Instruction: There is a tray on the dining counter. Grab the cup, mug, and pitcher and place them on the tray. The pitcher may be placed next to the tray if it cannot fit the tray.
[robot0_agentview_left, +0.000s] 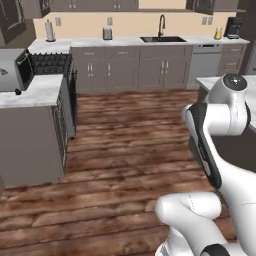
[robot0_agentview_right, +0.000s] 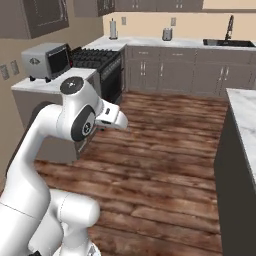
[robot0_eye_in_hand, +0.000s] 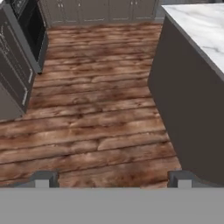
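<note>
My gripper (robot0_eye_in_hand: 113, 179) is open, its two dark fingertips (robot0_eye_in_hand: 43, 178) spread wide over the wooden floor with nothing between them. The dining counter (robot0_eye_in_hand: 197, 26), a white veined marble top on a dark base, lies to the right of the hand; it also shows as the dining counter (robot0_agentview_right: 245, 115) and the dining counter (robot0_agentview_left: 210, 82). On the far back worktop stands a small amber-yellow vessel, seemingly the pitcher (robot0_agentview_left: 218, 33), beside a black coffee machine (robot0_agentview_left: 233, 27). The arm is folded up high, far from the pitcher. The tray, cup and mug are out of view.
Wooden floor (robot0_agentview_left: 125, 150) spreads between the island and the cabinets. A low counter with a toaster oven (robot0_agentview_left: 12, 70) and a stove (robot0_agentview_left: 50, 62) stands at the left. The back worktop carries a black sink (robot0_agentview_left: 162, 39), a paper towel roll (robot0_agentview_left: 49, 31) and a toaster (robot0_agentview_left: 107, 33).
</note>
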